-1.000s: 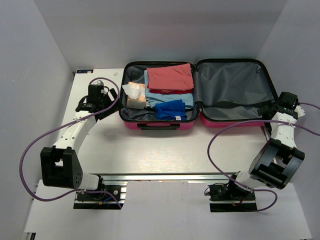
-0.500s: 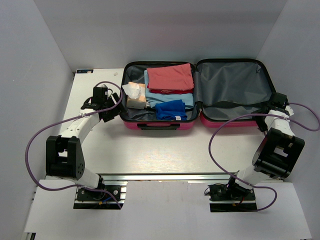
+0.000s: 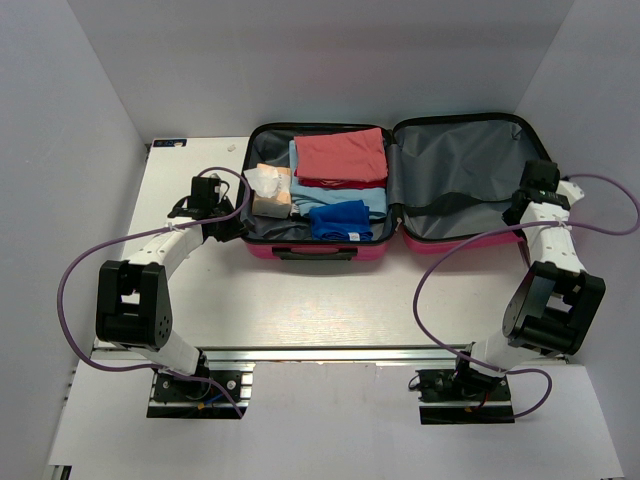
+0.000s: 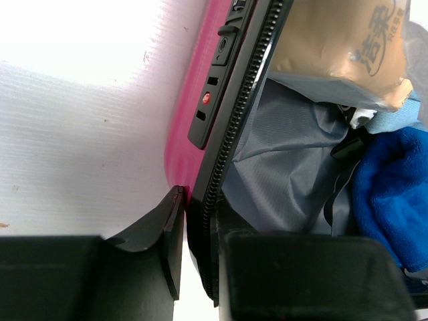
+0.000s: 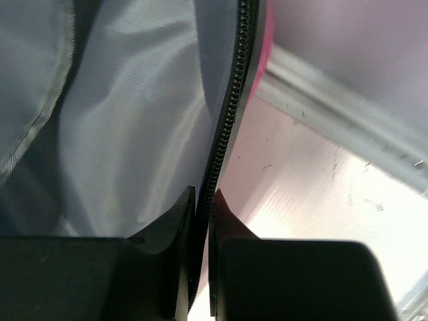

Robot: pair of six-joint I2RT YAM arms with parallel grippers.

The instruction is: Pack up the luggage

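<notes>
Luggage (image 3: 460, 160) lies open at the table's (image 3: 300, 310) far side, pink shell, grey lining (clothes (image 3: 340, 155) fill the left half). Left gripper (image 4: 197, 207) pinches its left rim; right gripper (image 5: 202, 200) clamps the lid's zipper edge.

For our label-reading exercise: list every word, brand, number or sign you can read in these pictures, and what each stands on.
"洁柔", apparently, sideways on the tan tissue pack inside the luggage.
Smaller print beside it: too blurred to read.
Lock panel on the luggage rim: a red dot, no readable text.
Top and right wrist views: nothing readable.
</notes>
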